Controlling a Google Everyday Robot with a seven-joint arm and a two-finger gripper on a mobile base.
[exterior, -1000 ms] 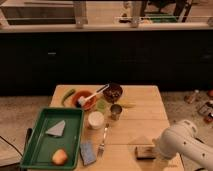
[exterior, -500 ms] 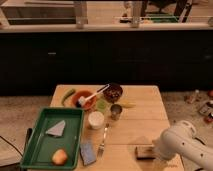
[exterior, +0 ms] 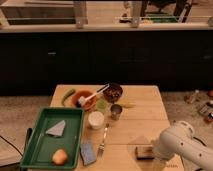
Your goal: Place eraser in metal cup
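The eraser (exterior: 144,151), a small dark block with a lighter tan top, lies on the wooden table (exterior: 145,110) near its front right. The gripper (exterior: 154,150) sits right at the eraser's right end, below the white arm (exterior: 182,142) that comes in from the lower right. The metal cup (exterior: 116,111), a small shiny grey cylinder, stands upright near the table's middle, up and to the left of the eraser and apart from it.
A white round cup (exterior: 95,119) stands left of the metal cup. A dark bowl (exterior: 113,92), an orange bowl with a brush (exterior: 83,99) and a green vegetable (exterior: 68,96) are behind. A green tray (exterior: 50,135), blue sponge (exterior: 87,152) and fork (exterior: 103,140) lie front left.
The arm and gripper stay at the eraser; nothing has visibly moved.
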